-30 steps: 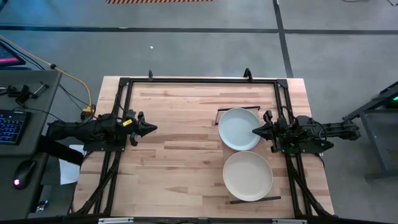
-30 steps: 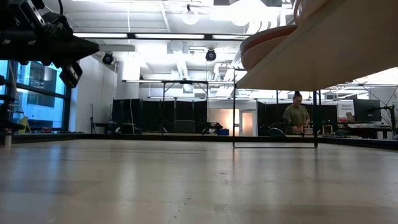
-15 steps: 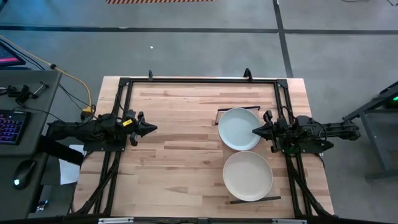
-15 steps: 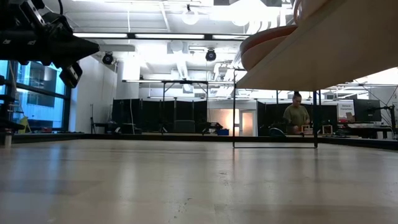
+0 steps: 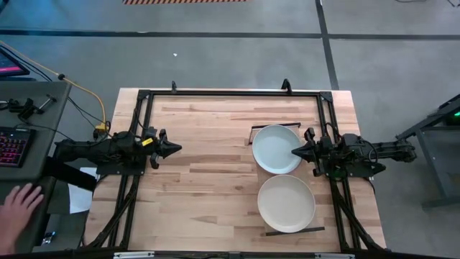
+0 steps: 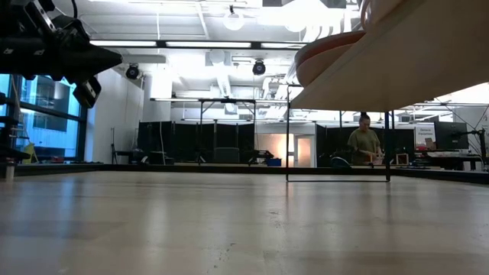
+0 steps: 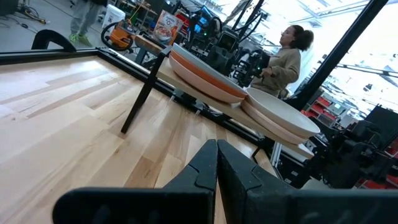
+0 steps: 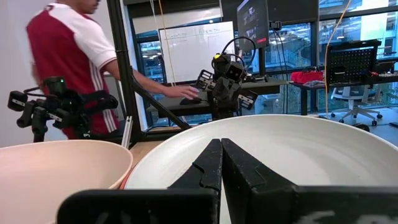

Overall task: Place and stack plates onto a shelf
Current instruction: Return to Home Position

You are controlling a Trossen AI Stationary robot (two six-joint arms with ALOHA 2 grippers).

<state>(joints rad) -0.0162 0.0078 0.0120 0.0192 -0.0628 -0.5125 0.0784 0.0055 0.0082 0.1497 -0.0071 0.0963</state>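
Note:
Two stacks of plates sit on the raised shelf (image 5: 294, 231) at the table's right side. A pale blue-grey plate (image 5: 275, 149) tops the far stack, and a sage-cream plate (image 5: 286, 203) tops the near one. From the left wrist view, peach and terracotta plates (image 7: 208, 73) show in one stack. The other stack has a cream plate (image 7: 280, 116) on top. My left gripper (image 5: 177, 149) is shut and hangs above the bare wood at the table's left. My right gripper (image 5: 293, 152) is shut and stands over the right part of the pale plate (image 8: 298, 149). My right gripper (image 8: 221, 142) points level from the table's right, its shut fingers over the pale blue-grey plate's hollow (image 8: 186, 163). I cannot tell whether they touch the plate.
A dark metal frame (image 5: 230, 93) runs round the tabletop. Bare wood (image 5: 215, 165) lies between the arms. A desk with a keyboard (image 5: 13, 144) stands left of the table, with a person's hand (image 5: 20, 207) on it. A person in red (image 8: 68, 68) stands beyond the table.
Both arms have kept still. A person's hand has come into the high view at the desk left of the table.

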